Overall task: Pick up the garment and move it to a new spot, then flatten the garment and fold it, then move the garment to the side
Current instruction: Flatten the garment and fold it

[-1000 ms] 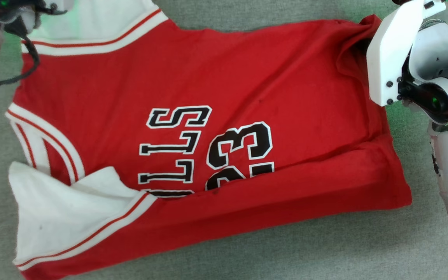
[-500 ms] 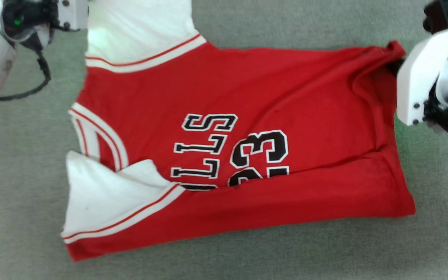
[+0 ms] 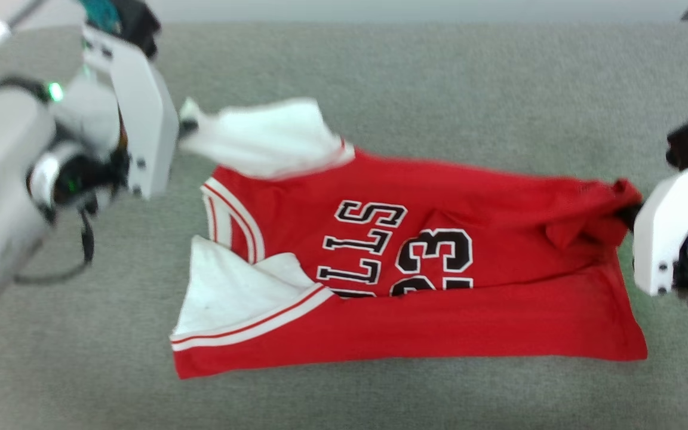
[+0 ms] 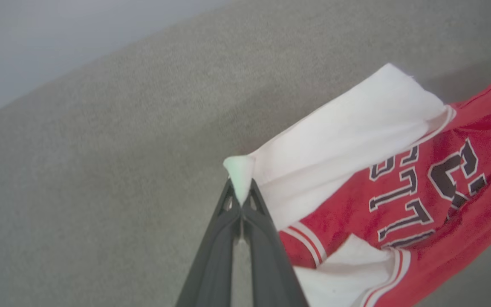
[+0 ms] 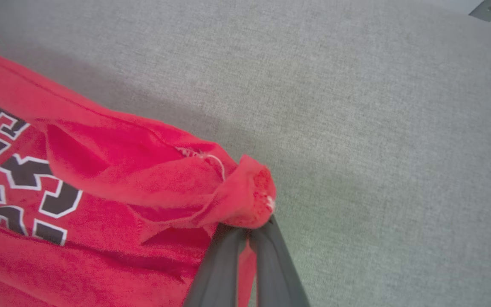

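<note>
The garment (image 3: 415,269), a red jersey with white sleeves and black lettering, lies partly folded on the grey surface, its near edge doubled over the letters. My left gripper (image 3: 183,125) is shut on the tip of the far white sleeve (image 4: 348,140); the wrist view has both dark fingers (image 4: 228,238) pinching white cloth and lifting it. At the other end my right gripper (image 3: 627,218) is shut on the bunched far red hem corner (image 5: 249,196), with its fingers (image 5: 224,264) pressed together under the cloth. The far edge is raised between the two grips.
Grey carpet-like cloth (image 3: 439,89) covers the whole work surface, with open room beyond and in front of the garment. A pale wall strip (image 3: 380,9) runs along the back. A dark bracket (image 5: 486,8) shows at the far corner.
The head camera has tilted up and back, so the garment looks smaller. Both grippers have lifted the far edge: the white sleeve now hangs stretched from the left gripper, the red corner bunches higher.
</note>
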Tool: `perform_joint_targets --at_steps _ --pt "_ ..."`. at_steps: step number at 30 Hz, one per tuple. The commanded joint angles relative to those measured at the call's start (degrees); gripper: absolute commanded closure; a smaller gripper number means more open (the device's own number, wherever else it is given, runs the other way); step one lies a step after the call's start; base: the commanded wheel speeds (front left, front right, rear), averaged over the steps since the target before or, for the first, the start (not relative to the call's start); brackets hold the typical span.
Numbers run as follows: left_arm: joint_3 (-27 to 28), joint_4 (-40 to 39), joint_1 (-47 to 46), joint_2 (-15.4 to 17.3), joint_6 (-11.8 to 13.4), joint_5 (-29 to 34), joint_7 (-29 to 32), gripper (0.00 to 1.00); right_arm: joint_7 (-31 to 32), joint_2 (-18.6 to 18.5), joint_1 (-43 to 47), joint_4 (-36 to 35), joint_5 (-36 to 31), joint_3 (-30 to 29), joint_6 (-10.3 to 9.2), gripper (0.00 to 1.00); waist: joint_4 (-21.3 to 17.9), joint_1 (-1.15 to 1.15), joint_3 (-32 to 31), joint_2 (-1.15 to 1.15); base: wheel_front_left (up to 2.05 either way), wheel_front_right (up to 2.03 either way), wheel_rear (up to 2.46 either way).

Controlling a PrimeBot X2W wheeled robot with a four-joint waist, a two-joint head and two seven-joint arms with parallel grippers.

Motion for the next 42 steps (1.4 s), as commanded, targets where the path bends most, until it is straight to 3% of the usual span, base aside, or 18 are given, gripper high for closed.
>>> perform_joint_targets --at_steps 1,6,10,14,19,21,22,23,25,26,33,42 --pt "-0.2 -1.7 1.8 1.0 1.3 -0.7 0.1 1.0 0.2 -0.3 1.6 -0.6 0.7 -0.5 -0.06 1.0 2.7 0.0 -3.2 0.0 0.0 0.0 0.0" --pt "-1.3 -15.2 9.3 5.9 7.8 -2.7 0.0 1.0 1.4 0.2 8.3 -3.7 1.4 -2.7 -0.06 1.0 3.2 0.0 -4.6 0.0 0.0 0.0 0.0" --pt "-2.1 -21.5 15.0 7.9 11.1 -4.5 -1.1 1.0 2.0 0.9 12.3 -4.5 0.5 -3.7 -0.06 1.0 3.0 0.0 -5.4 0.0 0.0 0.0 0.0" --pt "-2.9 -23.0 19.2 7.4 12.1 -5.7 -2.1 1.0 2.3 2.3 14.6 -4.2 0.0 -3.9 -0.06 1.0 2.7 0.0 -6.3 0.0 0.0 0.0 0.0" --pt "-3.2 -20.8 21.9 5.7 10.9 -7.2 -2.9 1.0 2.6 3.5 14.9 -3.7 0.2 -2.9 -0.06 1.0 2.1 0.0 -7.6 0.0 0.0 0.0 0.0" --pt "-3.2 -18.9 22.2 5.2 10.3 -7.6 -3.1 0.53 3.0 3.9 14.4 -3.1 0.3 -3.0 -0.06 0.3 1.9 0.0 -8.4 0.0 0.0 0.0 0.0" --pt "-3.2 -18.5 22.2 5.0 10.1 -7.5 -3.0 0.28 3.4 4.1 14.2 -3.0 0.4 -3.0 -0.06 0.05 1.8 0.0 -8.7 0.0 0.0 0.0 0.0" --pt "-3.2 -18.2 22.1 4.9 9.9 -7.6 -3.0 0.18 3.7 4.2 14.0 -2.8 0.4 -3.1 -0.06 0.0 1.8 0.0 -9.1 0.0 0.0 0.0 0.0" --pt "-2.9 -17.6 22.3 4.7 9.5 -8.1 -2.9 0.03 4.8 4.4 13.7 -2.6 0.2 -3.3 -0.06 0.0 1.7 0.0 -9.8 0.0 0.0 0.0 0.0" --pt "-3.0 -17.4 22.3 4.8 9.3 -7.8 -3.0 0.0 5.1 4.6 13.5 -2.7 0.1 -3.4 -0.06 0.0 1.6 0.0 -10.2 0.0 0.0 0.0 0.0" --pt "-2.2 -17.6 23.4 5.7 8.8 -7.9 -5.6 0.0 5.8 5.6 13.3 -4.1 -0.2 -4.2 -0.06 0.0 1.7 0.0 -13.3 0.0 0.0 0.0 0.0" --pt "-0.5 -19.9 27.0 7.9 8.3 -5.0 -15.7 0.0 -1.4 7.4 15.2 -5.9 -0.8 -6.5 -0.05 0.0 1.7 0.0 -16.4 0.0 0.0 0.0 0.0"
